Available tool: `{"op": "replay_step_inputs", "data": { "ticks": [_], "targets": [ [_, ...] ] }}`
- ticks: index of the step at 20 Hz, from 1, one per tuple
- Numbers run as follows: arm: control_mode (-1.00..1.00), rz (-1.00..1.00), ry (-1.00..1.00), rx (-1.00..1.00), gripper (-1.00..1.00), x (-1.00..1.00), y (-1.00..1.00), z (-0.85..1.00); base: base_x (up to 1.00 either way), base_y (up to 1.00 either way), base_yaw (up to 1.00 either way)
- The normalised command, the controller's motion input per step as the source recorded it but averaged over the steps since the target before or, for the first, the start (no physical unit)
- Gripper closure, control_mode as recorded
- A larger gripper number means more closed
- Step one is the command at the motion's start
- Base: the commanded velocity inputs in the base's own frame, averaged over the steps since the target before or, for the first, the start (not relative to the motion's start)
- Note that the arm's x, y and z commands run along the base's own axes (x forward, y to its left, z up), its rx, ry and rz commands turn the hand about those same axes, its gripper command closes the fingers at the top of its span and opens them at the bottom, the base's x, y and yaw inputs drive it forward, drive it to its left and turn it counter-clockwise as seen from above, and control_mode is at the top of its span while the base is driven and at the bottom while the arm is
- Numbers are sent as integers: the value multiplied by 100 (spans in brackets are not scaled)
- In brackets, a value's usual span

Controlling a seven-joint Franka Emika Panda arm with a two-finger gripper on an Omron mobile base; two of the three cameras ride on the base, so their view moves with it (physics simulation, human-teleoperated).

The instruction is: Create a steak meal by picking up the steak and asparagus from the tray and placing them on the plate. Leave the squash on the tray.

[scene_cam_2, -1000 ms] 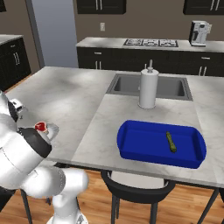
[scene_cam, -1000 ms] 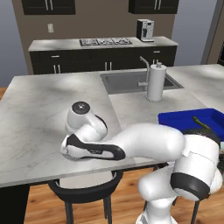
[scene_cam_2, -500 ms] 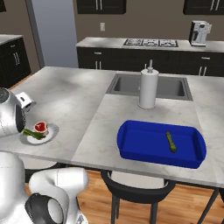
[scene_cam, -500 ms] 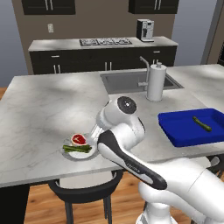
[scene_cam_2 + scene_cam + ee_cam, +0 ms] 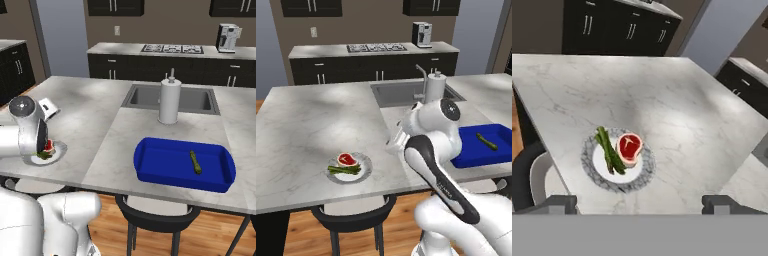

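**A:** What has just changed?

**B:** A second ago the arm was bent low over the plate (image 5: 349, 167), hiding it. Now the arm has lifted clear and swung back toward the middle of the counter. The gripper (image 5: 639, 204) looks down on the plate from above, its two dark finger tips set wide apart with nothing between them, so the jaws are released and empty.

**A:** And what does that mean for the meal?

**B:** I judge the job complete. The steak (image 5: 629, 146) lies on the plate's white centre. The asparagus (image 5: 609, 156) lies just beside it, at about nine o'clock of the steak in the hand view, the stalks touching or nearly touching the meat. In the left base view the same pair sits on the plate, steak (image 5: 347, 159) behind, asparagus (image 5: 344, 169) in front.

**A:** Where is the squash?

**B:** On the tray (image 5: 150, 165), as asked. It is a single dark green stick (image 5: 194, 162) lying alone on the blue floor of the tray, well apart from the plate. In the right base view the tray sits at about four o'clock, the plate at nine.

**A:** Describe the surface and the room.

**B:** A pale grey marbled counter (image 5: 306, 125), an island with dark stools tucked under its near edge. Further back a sink (image 5: 190, 100) is sunk into it, with a white cylindrical holder (image 5: 169, 100) standing at its near rim. Beyond that, dark cabinets line the far wall, bearing a cooktop (image 5: 376, 48) and a coffee machine (image 5: 421, 34).
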Motion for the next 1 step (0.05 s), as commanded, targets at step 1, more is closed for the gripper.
{"op": "replay_step_inputs", "data": {
  "ticks": [1],
  "targets": [
    [-100, 3, 0, 0, -100, -30, -91, 0, 0, 0, 0]
  ]
}}
